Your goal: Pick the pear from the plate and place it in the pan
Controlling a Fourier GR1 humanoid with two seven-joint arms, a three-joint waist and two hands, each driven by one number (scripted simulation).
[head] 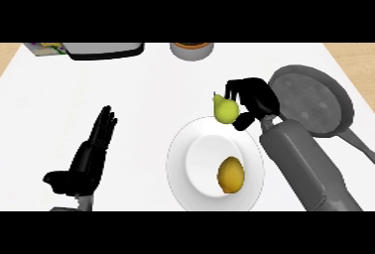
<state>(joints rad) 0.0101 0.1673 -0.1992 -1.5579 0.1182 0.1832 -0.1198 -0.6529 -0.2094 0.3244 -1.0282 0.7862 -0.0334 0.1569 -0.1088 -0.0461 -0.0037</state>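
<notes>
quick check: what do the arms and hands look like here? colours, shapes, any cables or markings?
Both forearms are plain grey, smooth and rounded; the right forearm shows as a thick tube widening toward the lower edge. Each ends in a black robot hand with slender segmented fingers and a thumb: left robot hand, right robot hand. No cables, markings or sleeves are visible.

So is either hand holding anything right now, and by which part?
The right hand is curled round the yellow-green pear, gripping its side over the white plate's far rim. The left hand is open and holds nothing.
</notes>
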